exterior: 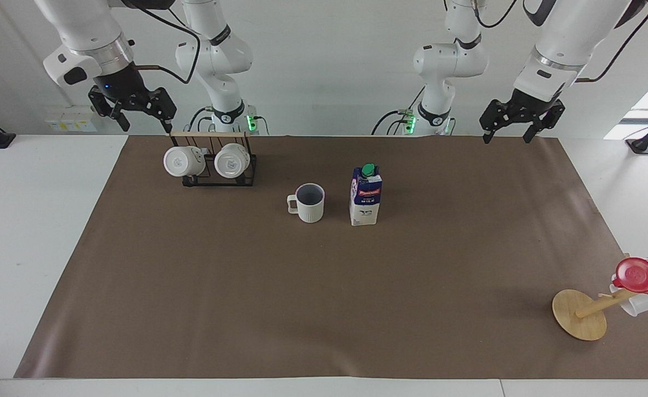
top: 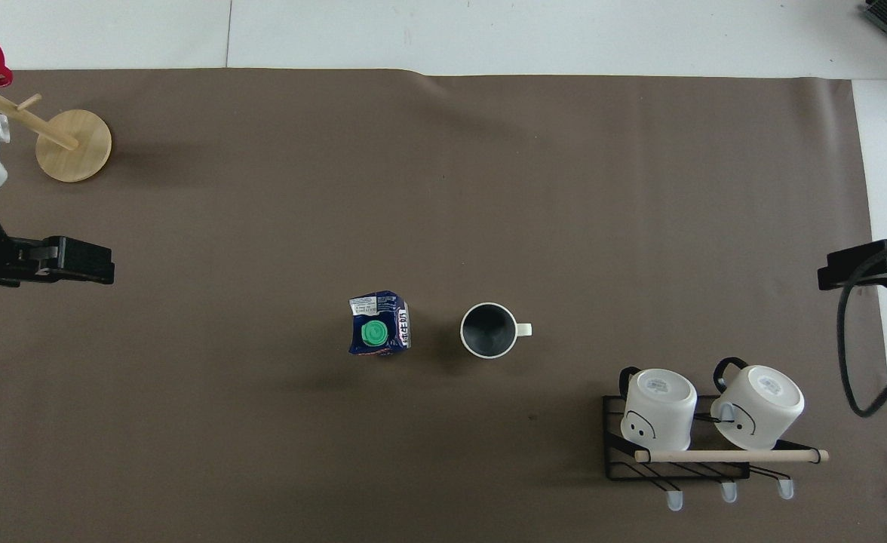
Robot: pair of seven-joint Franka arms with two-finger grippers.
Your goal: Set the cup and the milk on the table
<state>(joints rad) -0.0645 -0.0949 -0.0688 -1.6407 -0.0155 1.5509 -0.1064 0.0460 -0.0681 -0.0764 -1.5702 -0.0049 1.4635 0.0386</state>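
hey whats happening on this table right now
Nothing is being handled. The cream cup and the milk carton stand upright side by side, apart, on the brown sheet of the table. Both arms are raised at their own ends: the left pincer hangs open over the sheet's edge, and the right pincer is open over the sheet's edge near the mug rack.

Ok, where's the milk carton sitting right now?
The milk stands upright on the brown sheet near the middle of the table, beside the cup, on the side toward the left arm's end.
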